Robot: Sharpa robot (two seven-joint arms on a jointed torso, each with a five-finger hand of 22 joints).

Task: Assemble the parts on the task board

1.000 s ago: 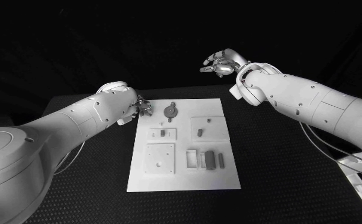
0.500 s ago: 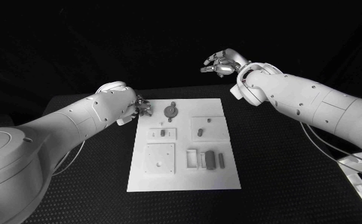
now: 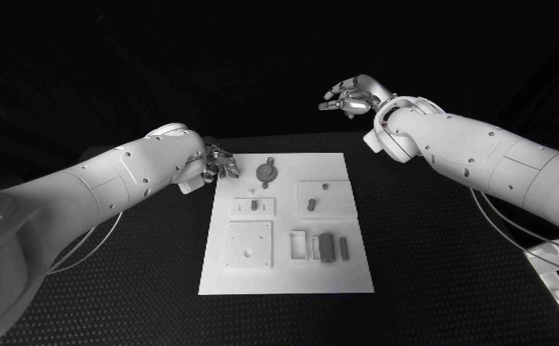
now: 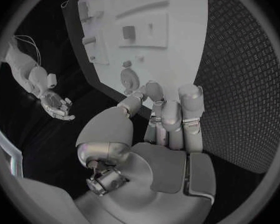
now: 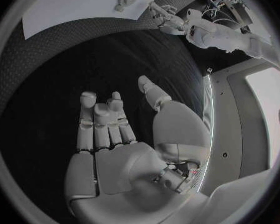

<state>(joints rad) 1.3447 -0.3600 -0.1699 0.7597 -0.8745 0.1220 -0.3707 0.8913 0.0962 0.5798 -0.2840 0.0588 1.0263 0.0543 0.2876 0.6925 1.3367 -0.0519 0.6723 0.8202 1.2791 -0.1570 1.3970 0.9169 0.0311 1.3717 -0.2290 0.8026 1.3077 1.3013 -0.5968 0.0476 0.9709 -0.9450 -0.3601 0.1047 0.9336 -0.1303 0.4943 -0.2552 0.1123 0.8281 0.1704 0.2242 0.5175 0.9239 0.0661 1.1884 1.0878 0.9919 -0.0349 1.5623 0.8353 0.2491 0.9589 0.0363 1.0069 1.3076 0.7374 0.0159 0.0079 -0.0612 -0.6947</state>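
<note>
The white task board lies in the middle of the black table. On it sit a round grey part with a tab at the far end, small pegs on raised squares, and upright grey blocks near the front. My left hand hovers at the board's far left corner, fingers nearly closed and most likely holding something; the left wrist view shows that hand just off the board's edge, close to the round part. My right hand is raised beyond the table's far edge, its fingers apart and empty.
A larger white square plate and another raised square occupy the board's middle. Textured black table extends on both sides of the board. In the right wrist view the left hand shows by the board's far corner.
My right hand has drifted slightly to the right, still high and empty. The left forearm has risen a little while its hand stays by the board's far left corner.
</note>
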